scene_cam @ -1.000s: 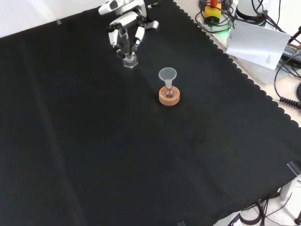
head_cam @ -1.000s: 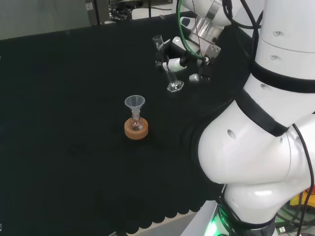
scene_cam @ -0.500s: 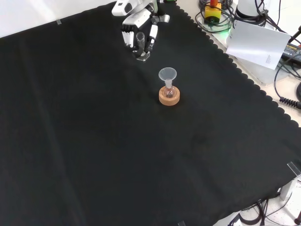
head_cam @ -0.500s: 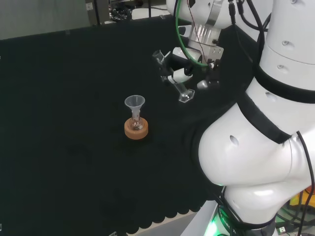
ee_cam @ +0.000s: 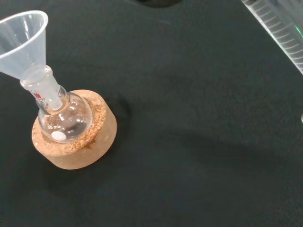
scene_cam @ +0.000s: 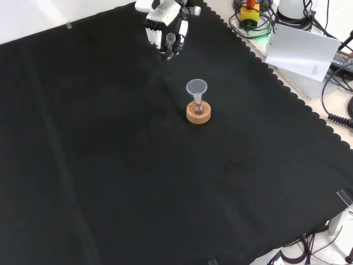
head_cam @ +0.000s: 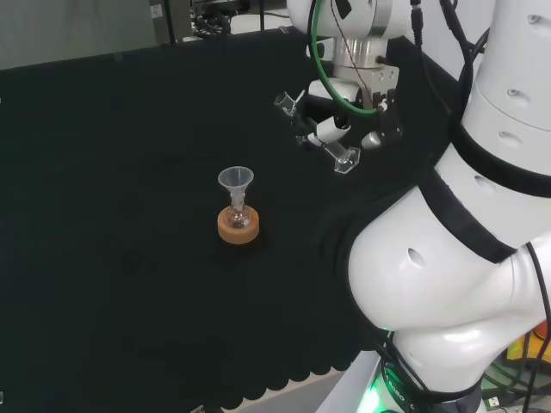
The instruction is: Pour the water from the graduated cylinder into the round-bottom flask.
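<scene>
My hand (head_cam: 330, 130) is shut on the clear graduated cylinder (head_cam: 344, 160) and holds it in the air, tilted, with its mouth up to the left and its hexagonal foot down to the right in the head view. In the front view the hand (scene_cam: 164, 28) hangs near the cloth's far edge with the cylinder (scene_cam: 171, 40) between its fingers. The small round-bottom flask (head_cam: 238, 212) stands on a cork ring (head_cam: 238, 230) with a clear funnel (head_cam: 235, 181) in its neck, apart from the hand. The wrist view shows the flask (ee_cam: 64, 118), funnel (ee_cam: 22, 40), cork ring (ee_cam: 87, 146) and the cylinder's graduated wall (ee_cam: 284, 28).
Black cloth (scene_cam: 138, 182) covers the bench, with a scalloped edge (scene_cam: 287, 91) at the front view's right. Beyond it lie a white sheet (scene_cam: 303, 52) and cables (scene_cam: 336, 94). The arm's white links (head_cam: 465, 258) stand at the head view's right.
The hand has carried the cylinder sideways through the air and tilted it further. It moved right in the head view and toward the top right in the front view. Flask and funnel stayed put.
</scene>
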Controlling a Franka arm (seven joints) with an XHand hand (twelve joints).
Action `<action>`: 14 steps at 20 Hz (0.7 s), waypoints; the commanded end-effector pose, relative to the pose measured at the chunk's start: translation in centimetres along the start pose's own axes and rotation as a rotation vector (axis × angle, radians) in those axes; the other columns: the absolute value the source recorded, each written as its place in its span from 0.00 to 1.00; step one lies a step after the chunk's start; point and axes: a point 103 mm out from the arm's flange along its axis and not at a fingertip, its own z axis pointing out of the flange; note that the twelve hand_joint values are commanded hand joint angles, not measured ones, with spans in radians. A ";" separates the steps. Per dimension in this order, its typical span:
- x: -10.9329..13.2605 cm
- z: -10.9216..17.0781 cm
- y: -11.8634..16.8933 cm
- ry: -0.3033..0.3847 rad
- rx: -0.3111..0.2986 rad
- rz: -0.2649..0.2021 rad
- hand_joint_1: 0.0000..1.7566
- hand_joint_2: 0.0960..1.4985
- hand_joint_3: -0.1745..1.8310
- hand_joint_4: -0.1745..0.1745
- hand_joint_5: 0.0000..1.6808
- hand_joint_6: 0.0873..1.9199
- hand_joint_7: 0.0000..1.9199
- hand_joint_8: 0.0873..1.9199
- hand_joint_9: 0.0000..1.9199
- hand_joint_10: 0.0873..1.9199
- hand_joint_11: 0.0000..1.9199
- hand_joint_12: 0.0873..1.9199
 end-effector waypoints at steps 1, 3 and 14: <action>1.6 2.3 -1.1 -0.125 0.187 -0.017 0.66 0.72 0.09 0.07 0.61 0.47 0.67 0.10 0.74 0.00 0.66 0.36; 1.8 2.4 -1.0 -0.142 0.207 -0.018 0.66 0.72 0.09 0.07 0.61 0.47 0.67 0.10 0.74 0.00 0.66 0.36; 2.2 2.8 -0.8 -0.159 0.249 -0.008 0.66 0.72 0.09 0.08 0.61 0.47 0.67 0.10 0.74 0.00 0.66 0.36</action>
